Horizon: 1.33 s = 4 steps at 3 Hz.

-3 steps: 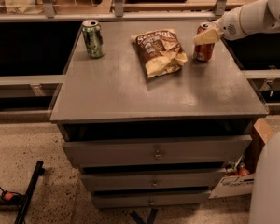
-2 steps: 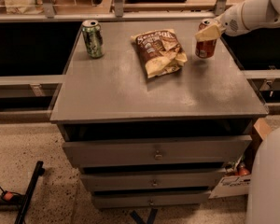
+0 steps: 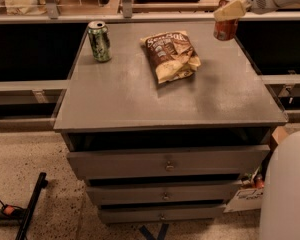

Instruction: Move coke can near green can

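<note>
Progress: we judge the task as just begun; the can is grasped, but the carry across is not done.
Gripper: the gripper (image 3: 229,11) sits at the 1 o'clock corner of the cabinet top (image 3: 140,99), its pale fingers closed around the upper part of the coke can (image 3: 225,30).
Coke can place: at the far right edge of the top; its base hangs above the surface.
Green can place: the green can (image 3: 99,41) stands upright at 10 o'clock, well apart from the coke can.
Left to do: we would have to carry the coke can toward 10 o'clock and set it down just beside the green can.
In the way: the chip bag (image 3: 171,54) lies between the two cans, near 12 o'clock.
Coke can make: thin red-orange metal, smooth cylinder, silver top mostly hidden by the fingers.
Green can make: green metal with mottled dark and white marks, shiny silver lid.
Chip bag make: brown and cream crinkled foil, puffed and creased, soft edges.
Cabinet top make: flat matte grey, lightly worn, with grey drawers (image 3: 165,164) below.
</note>
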{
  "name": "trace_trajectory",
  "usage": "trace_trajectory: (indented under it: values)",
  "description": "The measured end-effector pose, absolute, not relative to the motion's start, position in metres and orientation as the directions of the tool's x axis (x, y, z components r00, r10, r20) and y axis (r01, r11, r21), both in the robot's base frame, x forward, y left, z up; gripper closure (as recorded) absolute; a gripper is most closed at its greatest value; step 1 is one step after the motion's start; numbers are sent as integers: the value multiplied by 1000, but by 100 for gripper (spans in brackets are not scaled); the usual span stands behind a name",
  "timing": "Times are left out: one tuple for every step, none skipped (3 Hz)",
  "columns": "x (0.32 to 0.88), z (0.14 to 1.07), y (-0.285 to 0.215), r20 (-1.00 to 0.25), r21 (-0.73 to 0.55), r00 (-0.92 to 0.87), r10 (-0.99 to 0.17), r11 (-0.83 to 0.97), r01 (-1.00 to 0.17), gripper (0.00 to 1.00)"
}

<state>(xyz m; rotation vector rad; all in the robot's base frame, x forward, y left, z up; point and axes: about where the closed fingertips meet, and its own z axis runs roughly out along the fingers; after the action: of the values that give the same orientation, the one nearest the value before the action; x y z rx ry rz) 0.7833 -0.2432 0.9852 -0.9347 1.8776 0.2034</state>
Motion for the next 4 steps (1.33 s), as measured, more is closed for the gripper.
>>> trace_trajectory:
  values:
    - [780, 1020, -220, -848, -288, -136, -513, 660, -694, 100]
    - [780, 1037, -178, -852, -304, -76, -519, 606, -735, 100]
    - [779, 1042, -128, -851, -308, -27, -525, 540, -783, 100]
    - [779, 1042, -82, -852, -302, 10, -523, 476, -826, 100]
